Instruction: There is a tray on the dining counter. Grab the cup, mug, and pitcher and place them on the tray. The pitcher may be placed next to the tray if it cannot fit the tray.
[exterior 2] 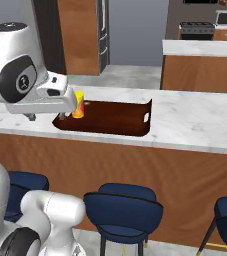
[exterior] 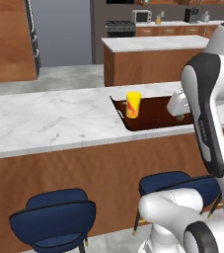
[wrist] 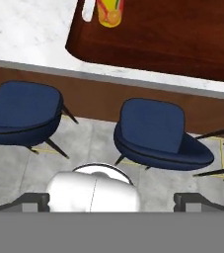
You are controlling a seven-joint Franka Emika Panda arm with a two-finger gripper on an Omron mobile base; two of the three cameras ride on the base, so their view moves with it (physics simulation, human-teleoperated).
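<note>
Fingers (wrist: pixel 34 201) spread wide, holding nothing, above the near edge of the counter (exterior: pixel 44 121), white grey-veined marble over a brown wood front. Yellow cup (exterior: pixel 133 105) stands upright inside the dark wooden tray (exterior 2: pixel 115 117), near one short end. Blue stools (wrist: pixel 155 133) stand on grey floor (wrist: pixel 15 168) below; a second counter (exterior: pixel 153 43) lies behind.

No text can be read; the cup (exterior: pixel 133 105) bears only a red-orange mark, seemingly not lettering.

Even, bright rendered light, faint shadows, sharp throughout.
</note>
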